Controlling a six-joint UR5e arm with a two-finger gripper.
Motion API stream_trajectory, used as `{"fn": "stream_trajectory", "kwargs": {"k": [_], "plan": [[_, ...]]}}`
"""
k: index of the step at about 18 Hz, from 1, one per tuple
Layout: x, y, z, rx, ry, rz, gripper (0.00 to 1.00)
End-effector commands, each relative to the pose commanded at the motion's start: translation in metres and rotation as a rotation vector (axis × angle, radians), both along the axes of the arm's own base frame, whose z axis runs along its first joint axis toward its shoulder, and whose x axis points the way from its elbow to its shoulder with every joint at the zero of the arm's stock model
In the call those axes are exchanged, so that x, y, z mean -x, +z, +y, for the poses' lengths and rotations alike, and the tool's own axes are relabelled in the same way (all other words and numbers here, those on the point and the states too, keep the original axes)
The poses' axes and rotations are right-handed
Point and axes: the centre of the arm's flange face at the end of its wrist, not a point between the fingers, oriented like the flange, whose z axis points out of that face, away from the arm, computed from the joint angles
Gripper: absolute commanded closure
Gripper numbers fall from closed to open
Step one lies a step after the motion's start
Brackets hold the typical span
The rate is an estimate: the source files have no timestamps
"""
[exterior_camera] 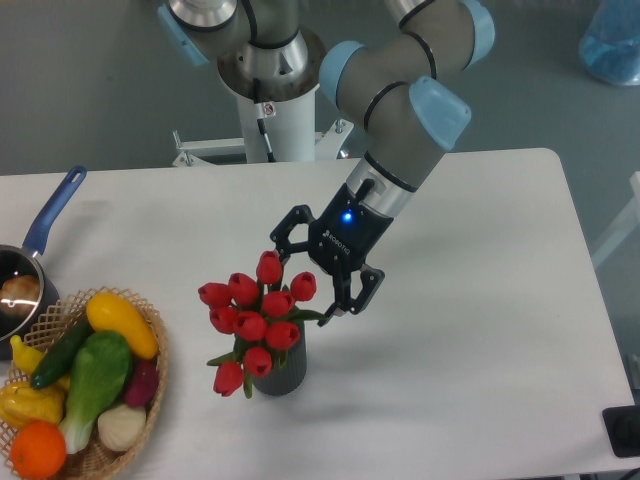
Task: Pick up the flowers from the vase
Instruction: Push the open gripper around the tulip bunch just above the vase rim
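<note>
The flowers [255, 315] are a bunch of red tulip buds with green leaves, standing upright in the vase [281, 372], a small dark grey ribbed cylinder near the table's front middle. My gripper [306, 280] hangs open just right of and behind the bunch's top. One finger is near the uppermost bud, the other by the rightmost bud. Nothing is held between the fingers. The stems are hidden inside the vase.
A wicker basket [150, 385] of vegetables and fruit sits at the front left. Behind it stands a blue-handled saucepan [45, 225] at the left edge. The robot's white base [270, 110] rises behind the table. A blue object [612, 40] shows at the top right.
</note>
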Motion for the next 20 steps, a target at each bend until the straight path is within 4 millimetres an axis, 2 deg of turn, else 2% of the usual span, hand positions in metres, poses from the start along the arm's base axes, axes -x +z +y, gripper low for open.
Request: {"fn": "stream_trajectory", "kwargs": {"k": [8, 19, 20], "plan": [[-0.01, -0.002, 0.013, -0.003, -0.028, 0.002, 0.0], [-0.01, -0.004, 0.019, -0.055, -0.04, -0.03, 0.0], [-0.011, -0.005, 0.019, -0.055, -0.039, -0.033, 0.04]]}}
